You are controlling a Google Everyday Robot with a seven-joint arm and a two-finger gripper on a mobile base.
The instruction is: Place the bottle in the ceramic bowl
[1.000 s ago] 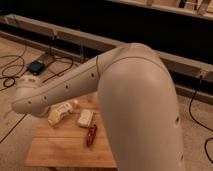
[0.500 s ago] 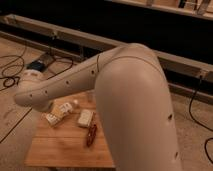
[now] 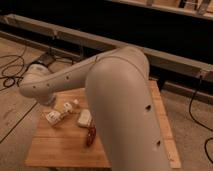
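Note:
The whitish bottle (image 3: 61,112) lies on its side on the left part of the wooden table (image 3: 65,147), its narrow cap pointing to the right. My big pale arm (image 3: 115,95) sweeps across the view from the right. Its end hangs over the table's left edge, and my gripper (image 3: 46,101) sits there just above and left of the bottle. The dark ceramic bowl is not in view; the arm may hide it.
A small cream block (image 3: 84,118) lies right of the bottle. A reddish-brown object (image 3: 91,135) lies in front of the block. Black cables (image 3: 12,70) and a small box (image 3: 42,59) are on the floor at the left. A dark rail wall runs behind.
The arm's end has shifted slightly to the right. The bottle, the block and the reddish object have stayed where they were.

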